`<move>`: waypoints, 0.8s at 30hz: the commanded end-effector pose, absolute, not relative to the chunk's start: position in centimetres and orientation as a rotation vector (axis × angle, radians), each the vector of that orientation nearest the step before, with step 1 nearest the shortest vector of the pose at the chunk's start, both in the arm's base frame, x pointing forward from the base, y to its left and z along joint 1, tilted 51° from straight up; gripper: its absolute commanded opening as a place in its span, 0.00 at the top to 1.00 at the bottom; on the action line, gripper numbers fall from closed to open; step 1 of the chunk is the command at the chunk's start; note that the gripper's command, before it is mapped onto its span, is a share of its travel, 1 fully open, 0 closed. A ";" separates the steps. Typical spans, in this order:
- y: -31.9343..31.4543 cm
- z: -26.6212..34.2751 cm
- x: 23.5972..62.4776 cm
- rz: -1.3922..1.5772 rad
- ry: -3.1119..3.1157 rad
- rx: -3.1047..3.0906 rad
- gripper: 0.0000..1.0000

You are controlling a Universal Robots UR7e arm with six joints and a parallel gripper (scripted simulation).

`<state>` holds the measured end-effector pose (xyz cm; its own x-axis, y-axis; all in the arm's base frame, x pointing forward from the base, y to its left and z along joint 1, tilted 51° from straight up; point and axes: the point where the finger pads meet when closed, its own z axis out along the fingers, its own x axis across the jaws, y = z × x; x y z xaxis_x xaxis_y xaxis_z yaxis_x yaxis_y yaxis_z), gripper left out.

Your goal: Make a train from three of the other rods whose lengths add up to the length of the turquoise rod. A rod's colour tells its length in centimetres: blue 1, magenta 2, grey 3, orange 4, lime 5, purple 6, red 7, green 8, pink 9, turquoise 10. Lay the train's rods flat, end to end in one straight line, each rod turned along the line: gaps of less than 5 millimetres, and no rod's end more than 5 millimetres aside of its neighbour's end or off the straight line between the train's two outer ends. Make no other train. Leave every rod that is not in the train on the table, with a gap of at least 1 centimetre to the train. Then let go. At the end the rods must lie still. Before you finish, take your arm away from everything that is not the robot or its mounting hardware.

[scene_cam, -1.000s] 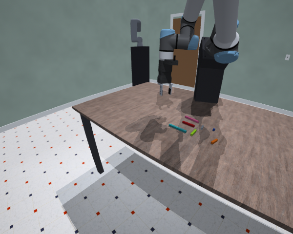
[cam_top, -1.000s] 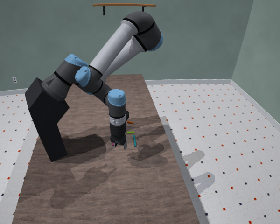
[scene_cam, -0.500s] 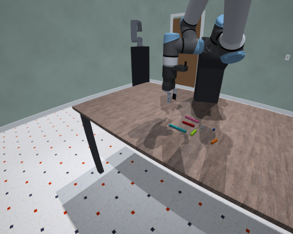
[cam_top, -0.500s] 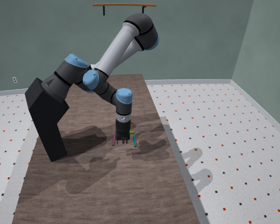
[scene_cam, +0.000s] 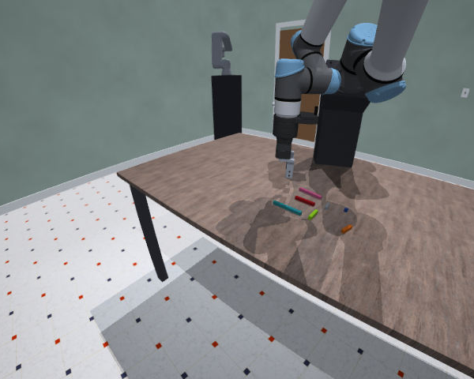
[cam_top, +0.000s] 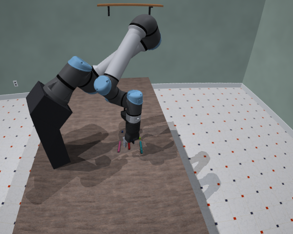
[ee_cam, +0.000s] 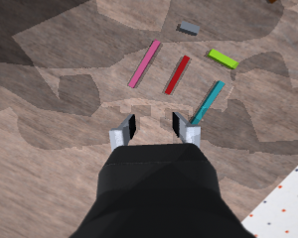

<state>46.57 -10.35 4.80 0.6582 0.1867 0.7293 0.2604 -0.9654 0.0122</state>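
Above the wooden table (cam_top: 111,196) (scene_cam: 196,175) (ee_cam: 50,178), the empty hand (cam_top: 129,145) (scene_cam: 289,177) (ee_cam: 153,120) hangs wide open.

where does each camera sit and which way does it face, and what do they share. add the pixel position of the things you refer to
Top: high over the table (cam_top: 103,201) (scene_cam: 188,175), facing down obliquely toward the wall with the shelf; shows the pedestal, arm and gripper (cam_top: 129,143).
Exterior: above one side of the table, looking across it toward the pedestal and door; shows the pedestal, part of the arm and the gripper (scene_cam: 289,173).
Wrist: on the arm's end, looking past the gripper (ee_cam: 154,126) to the table; shows the dark gripper body and both fingers.
Shared by top and exterior: the pedestal (cam_top: 49,141) (scene_cam: 337,134).
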 end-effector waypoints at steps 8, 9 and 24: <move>-6.2 6.5 48.3 -1.290 -0.979 -2.773 0.00; -5.8 6.7 48.5 -1.297 -1.031 -2.767 0.00; -0.3 9.5 50.1 -1.389 -1.771 -2.582 0.00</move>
<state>49.68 -1.80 8.71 0.2468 0.8145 0.5250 0.6304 -0.5464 0.5514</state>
